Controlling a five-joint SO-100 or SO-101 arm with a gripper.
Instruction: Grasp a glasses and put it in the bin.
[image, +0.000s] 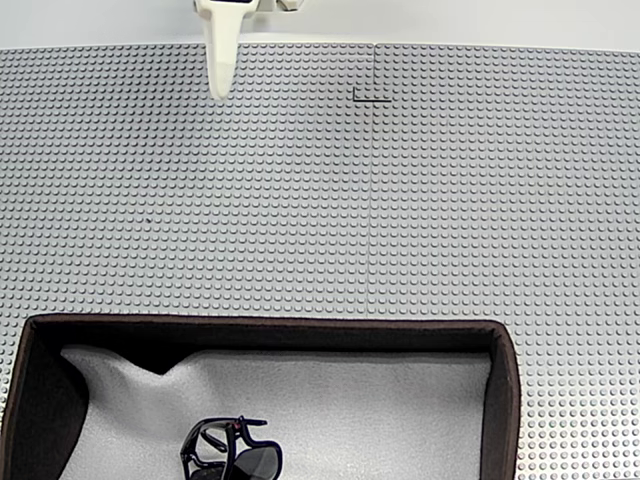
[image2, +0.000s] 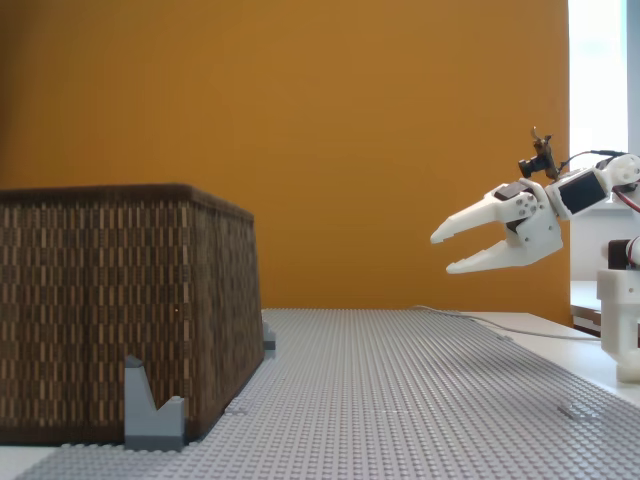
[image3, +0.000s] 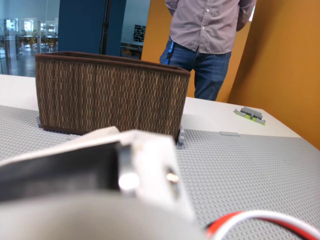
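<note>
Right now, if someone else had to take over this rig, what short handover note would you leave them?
Gripper: open and empty, held in the air above the studded grey baseplate, well away from the bin.
Glasses: already lying on the light grey lining inside the bin, near the bottom edge of the top-down fixed view.
Done: the glasses are in the bin, and the arm is clear of it.
Left: nothing visible for the placement itself; at most, park the arm.
Note: a person is standing behind the table in the wrist view.
</note>
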